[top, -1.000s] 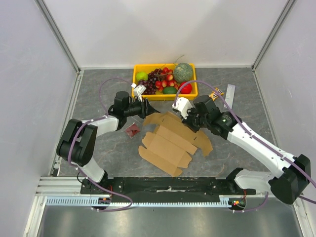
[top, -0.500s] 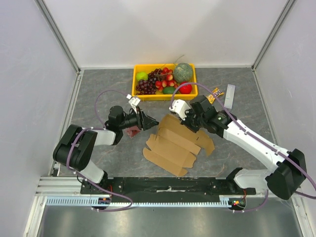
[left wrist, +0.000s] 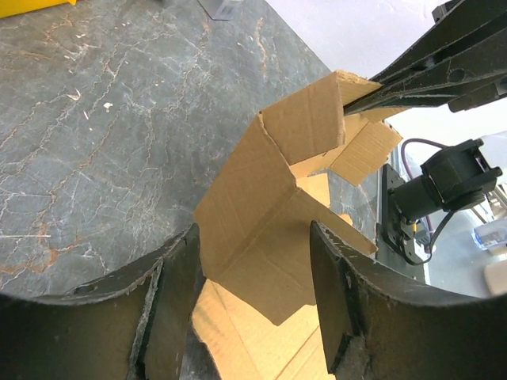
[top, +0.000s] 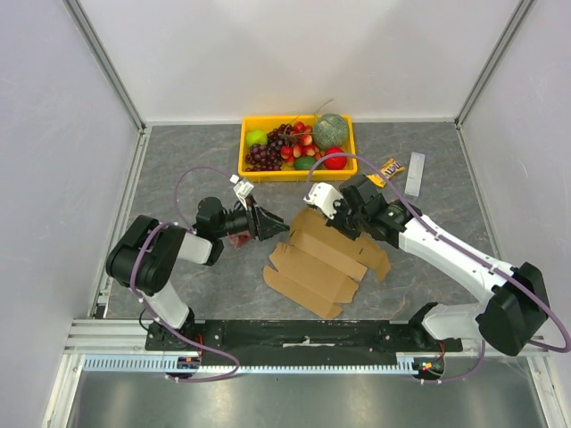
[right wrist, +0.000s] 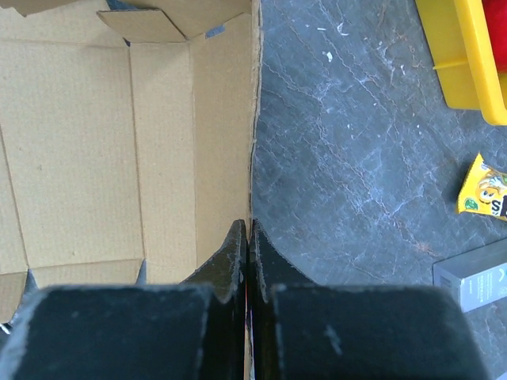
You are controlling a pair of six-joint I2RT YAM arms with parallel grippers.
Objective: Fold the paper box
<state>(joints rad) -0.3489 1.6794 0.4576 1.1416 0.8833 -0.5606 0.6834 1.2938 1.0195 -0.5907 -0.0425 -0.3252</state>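
On R wrist cam right hand (right wrist: 249,228) pinches paper box (right wrist: 95,142) edge — hidden overhead; left hand (left wrist: 253,237) gapes, gripping nothing.

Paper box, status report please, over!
Right hand shut on paper box edge. Left hand open, facing a raised flap. Red packet beside left hand.

Bench (top: 178,156) is surfaced in grey marbled stone-look, with pale veins and scratches seen in the wrist views. It is enclosed by plain white panels: back wall (top: 294,53), left wall (top: 45,143), right wall (top: 535,116). Aluminium posts (top: 105,64) are set at the rear corners. An aluminium rail (top: 116,337) is fixed along the near edge. Light is even and diffuse, and only soft shadows are cast.
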